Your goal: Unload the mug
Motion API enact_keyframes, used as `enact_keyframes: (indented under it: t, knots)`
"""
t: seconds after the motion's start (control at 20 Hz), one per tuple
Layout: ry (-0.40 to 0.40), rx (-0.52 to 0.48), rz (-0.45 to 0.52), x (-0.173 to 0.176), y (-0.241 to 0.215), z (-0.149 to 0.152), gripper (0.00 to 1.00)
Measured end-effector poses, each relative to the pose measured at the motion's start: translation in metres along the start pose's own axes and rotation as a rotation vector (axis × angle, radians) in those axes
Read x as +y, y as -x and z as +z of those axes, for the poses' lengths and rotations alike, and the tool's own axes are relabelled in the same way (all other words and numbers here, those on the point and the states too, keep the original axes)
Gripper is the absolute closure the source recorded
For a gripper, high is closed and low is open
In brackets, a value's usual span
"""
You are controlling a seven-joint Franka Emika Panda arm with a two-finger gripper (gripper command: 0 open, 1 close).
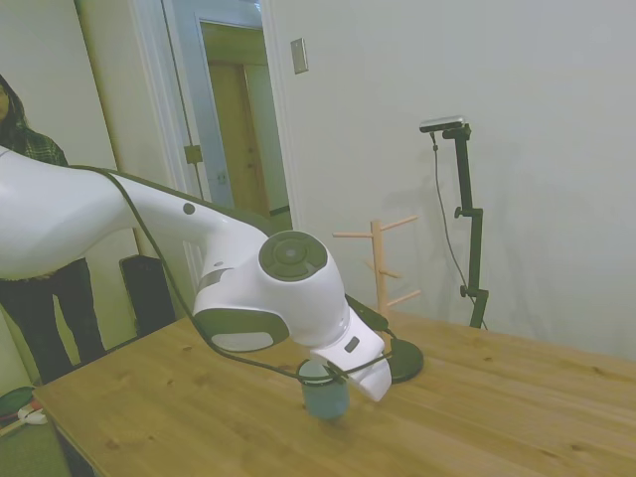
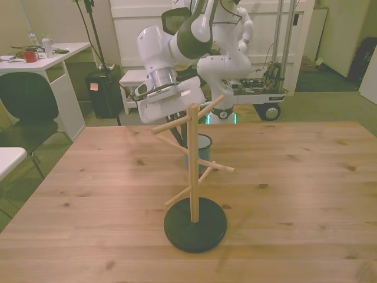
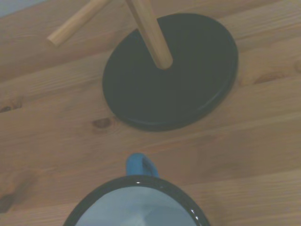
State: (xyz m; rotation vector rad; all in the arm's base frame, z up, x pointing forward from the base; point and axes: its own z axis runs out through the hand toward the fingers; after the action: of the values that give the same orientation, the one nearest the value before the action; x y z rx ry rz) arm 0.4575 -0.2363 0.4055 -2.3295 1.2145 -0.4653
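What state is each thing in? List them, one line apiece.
mug: upright, mouth up, off the pegs, at the tabletop beside the stand's base; contact with the table is not clear.
wooden peg stand: upright on its dark round base, every peg bare.
gripper: right above the mug; state of the fingers cannot be determined.
door: behind the table, open.
person: standing behind the arm in the side view.

The white arm (image 1: 119, 214) reaches in low over the worktop (image 1: 517, 397), elbow raised, forearm sloping down to a bulky wrist joint (image 1: 268, 288). The gripper (image 1: 333, 383) points downward, close above the worktop surface. Its fingers are hidden behind the wrist housing in the side view; the front view shows them in part, but their state cannot be determined.
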Motion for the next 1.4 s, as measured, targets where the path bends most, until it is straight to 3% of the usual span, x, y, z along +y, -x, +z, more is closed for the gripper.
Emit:
enact_keyframes:
  t: [0.55,0.6,1.1,1.4]
  knots:
    - [0.024,-0.013,0.033,0.013,-0.006,0.017,1.0]
    - [0.026,-0.012,0.034,0.014,-0.007,0.017,0.0]
    - [0.045,-0.006,0.03,0.016,-0.01,0.016,0.0]
    - [0.128,0.021,0.023,0.015,-0.013,0.0,0.0]
